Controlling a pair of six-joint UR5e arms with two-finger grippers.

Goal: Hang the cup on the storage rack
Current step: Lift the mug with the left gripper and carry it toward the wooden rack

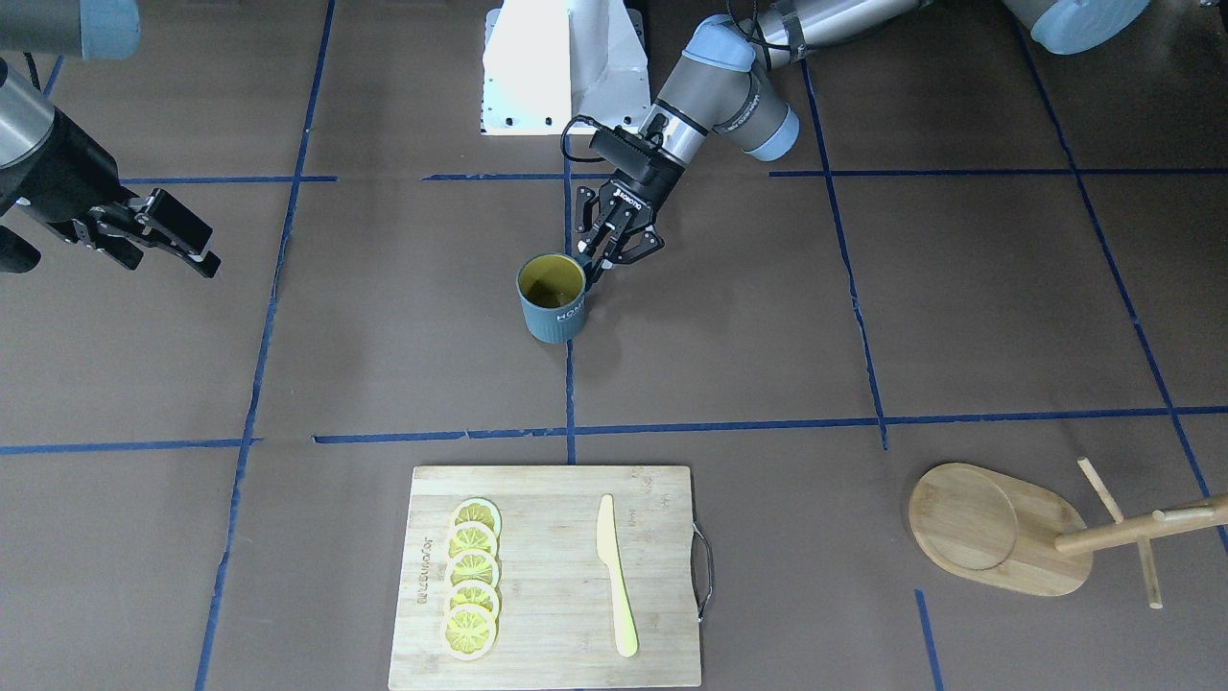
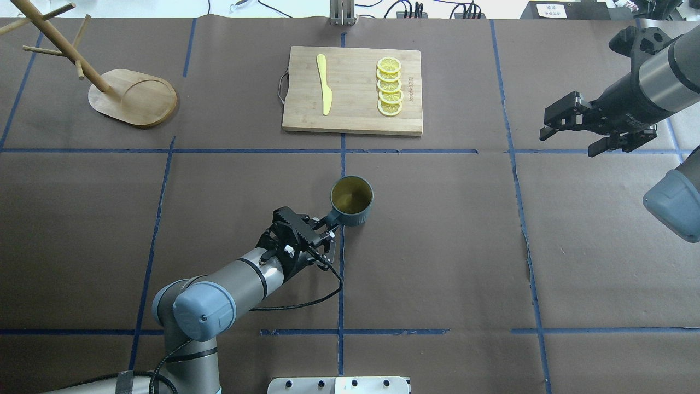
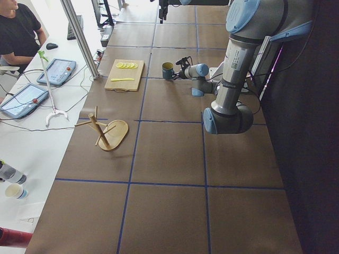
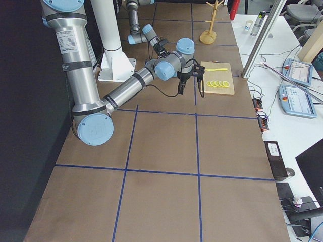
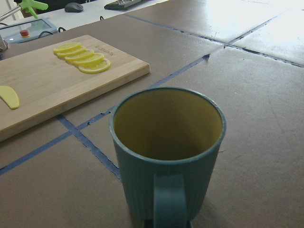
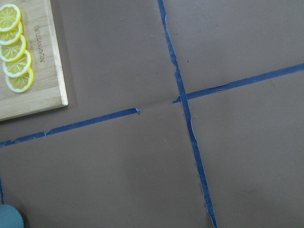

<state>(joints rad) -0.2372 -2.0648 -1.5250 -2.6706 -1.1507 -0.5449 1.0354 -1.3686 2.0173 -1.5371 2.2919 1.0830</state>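
The cup [image 2: 353,200], dark blue-grey with a yellow inside, stands upright near the table's middle. It also shows in the front view [image 1: 552,299] and fills the left wrist view [image 5: 168,142], handle toward the camera. My left gripper [image 2: 330,224] reaches in from the near side and its fingers close around the cup's handle [image 5: 168,202]. The storage rack [image 2: 134,98], a bamboo oval base with a post [image 2: 54,46] and thin pegs, stands at the far left corner, well away from the cup. My right gripper [image 2: 569,134] hangs open and empty over the right side.
A bamboo cutting board [image 2: 353,109] lies beyond the cup, with a yellow knife [image 2: 324,85] and several lemon slices [image 2: 389,86] on it. Blue tape lines cross the brown table cover [image 2: 437,246]. An operator sits past the table's far edge in the left side view [image 3: 16,32].
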